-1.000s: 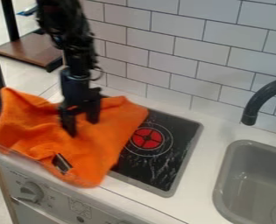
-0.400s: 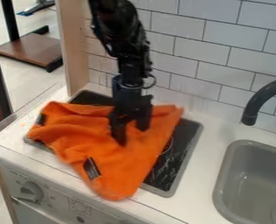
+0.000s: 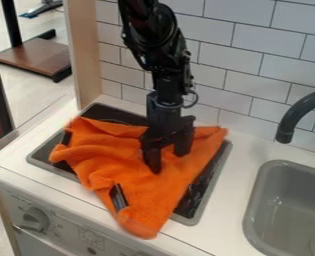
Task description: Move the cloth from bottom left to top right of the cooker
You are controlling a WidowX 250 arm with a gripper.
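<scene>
The tool (image 3: pixel 168 161) and cloth (image 3: pixel 113 152) have moved rightward over the cooker (image 3: pixel 111 113).

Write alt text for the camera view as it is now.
A black robot hand, fingers apart, points down at an orange cloth lying rumpled over much of a black cooker top, one corner reaching past its front edge. A grey sink with a dark tap is on the right.

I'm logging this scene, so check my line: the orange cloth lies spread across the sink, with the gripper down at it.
Wrong on one point: the camera view shows the orange cloth spread across the cooker, not the sink. The gripper is down at it.
</scene>
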